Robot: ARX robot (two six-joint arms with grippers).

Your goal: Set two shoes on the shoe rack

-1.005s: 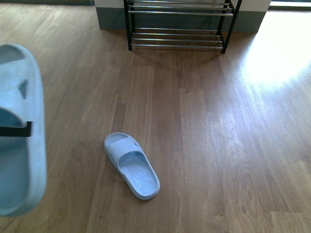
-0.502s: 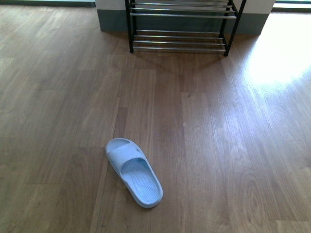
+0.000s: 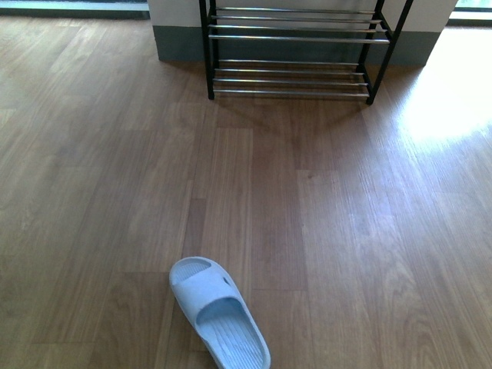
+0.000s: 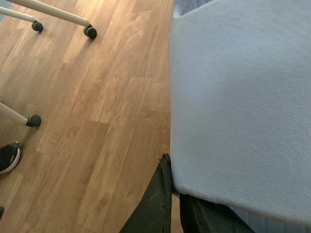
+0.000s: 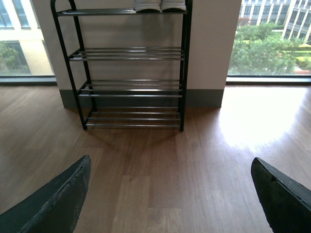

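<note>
Pale blue rubber pinched only at its rim: the held slide [image 4: 243,97] could twist out of the left gripper's [image 4: 174,189] clenched fingers [image 4: 155,208] on the way to the shoe rack [image 3: 292,54]. The other slide [image 3: 219,315] lies well short of that rack; the right gripper [image 5: 170,167] gapes empty, facing it.

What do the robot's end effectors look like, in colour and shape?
The right end effector has two broad, matt black fingers with rounded, tapering tips and a slightly rough surface. The left end effector is of the same dark material, with one finger narrowing to a point; the pale blue slide hides most of it. No cables or markings show.
</note>
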